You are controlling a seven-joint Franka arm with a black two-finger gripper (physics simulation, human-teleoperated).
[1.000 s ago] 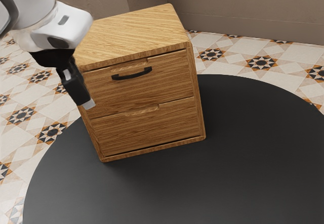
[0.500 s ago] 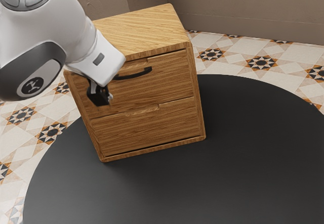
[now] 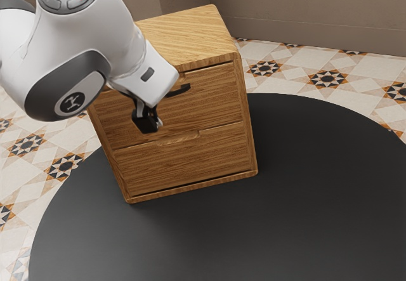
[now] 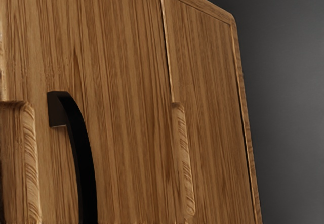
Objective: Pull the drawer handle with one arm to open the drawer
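Two drawers, both closed, with the claw (image 3: 147, 120) hanging in front of the upper one.

One wooden cabinet (image 3: 184, 37) stands on the round black bench (image 3: 304, 198), toward the exterior view's left, with patterned floor tiles (image 3: 330, 71) beyond. The upper drawer (image 3: 212, 103) and lower drawer (image 3: 184, 157) both sit flush with the cabinet frame. The black drawer handle (image 3: 181, 91) runs across the top of the upper drawer; the white arm (image 3: 82, 46) covers its end toward the exterior view's left. The claw hangs just below that covered stretch, over the upper drawer's face and above the seam to the lower drawer. Whether it is open or closed, or touching the wood, I cannot tell. From the wrist view the handle is a curved black bar close by, standing off the wood beside a carved recess.
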